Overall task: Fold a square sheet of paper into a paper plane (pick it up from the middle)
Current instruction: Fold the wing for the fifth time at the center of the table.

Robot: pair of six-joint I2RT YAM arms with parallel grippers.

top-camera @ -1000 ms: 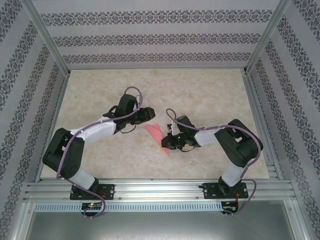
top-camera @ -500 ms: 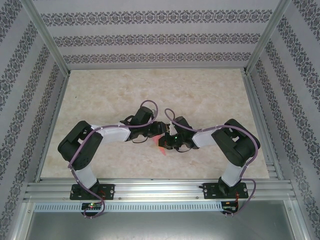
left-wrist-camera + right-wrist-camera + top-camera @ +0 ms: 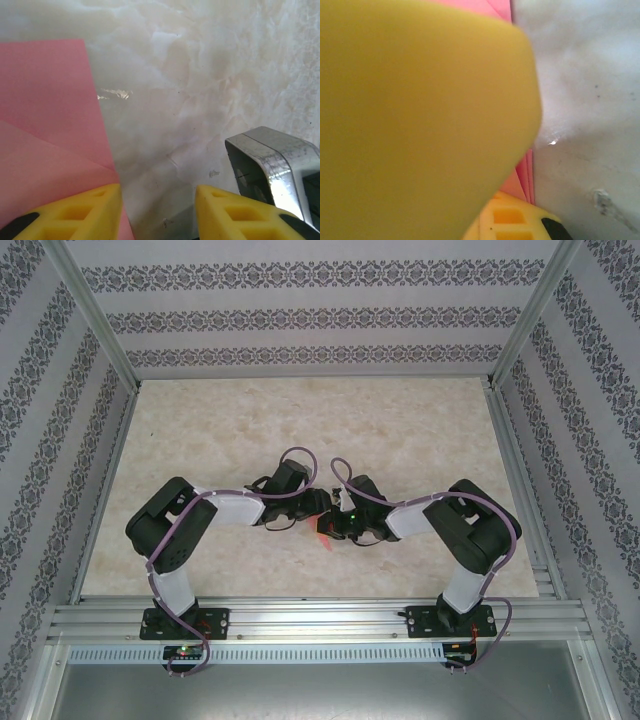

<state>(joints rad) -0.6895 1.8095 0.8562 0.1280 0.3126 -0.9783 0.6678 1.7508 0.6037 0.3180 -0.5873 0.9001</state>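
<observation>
Right wrist: right pincer (image 3: 512, 187) tight on pink paper (image 3: 495, 6); left pincer (image 3: 157, 200) part-open, empty, at its edge.

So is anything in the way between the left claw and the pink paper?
No, nothing visible is in the way. The left claw is open right at the edge of the pink paper. One yellow finger overlaps the paper, and bare table shows between the fingers.
</observation>
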